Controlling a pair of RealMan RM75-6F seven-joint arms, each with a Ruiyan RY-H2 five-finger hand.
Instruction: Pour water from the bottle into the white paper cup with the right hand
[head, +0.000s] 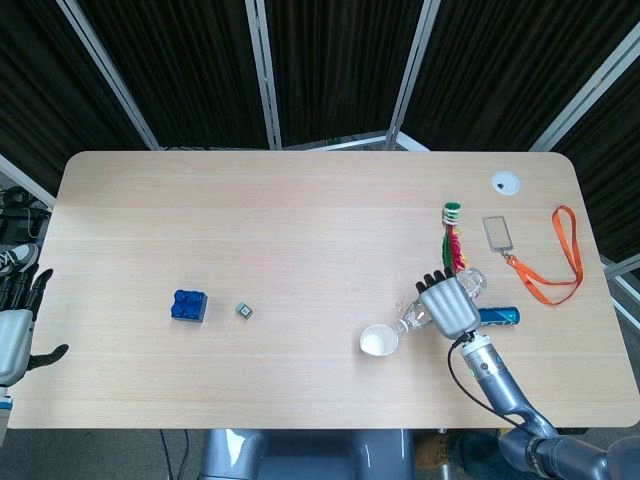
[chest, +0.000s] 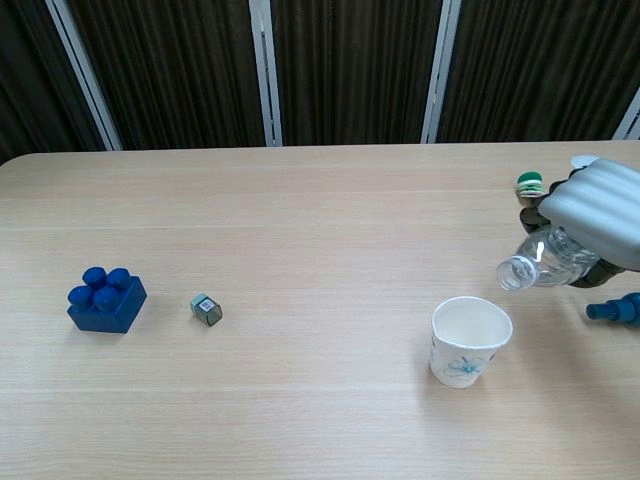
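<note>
Right hand (chest: 597, 212) gripping clear bottle (chest: 545, 262), tilting it.
Bottle mouth hanging just above and right of white paper cup (chest: 469, 341).

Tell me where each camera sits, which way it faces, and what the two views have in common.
Head view: high above the near edge, looking steeply down on the whole table; shows the right hand, its arm, and the left hand at the left edge.
Chest view: low at the near edge, looking across the tabletop toward the dark curtains; only the right hand shows.
Shared: the right hand holding the tilted bottle, white paper cup, blue block.
</note>
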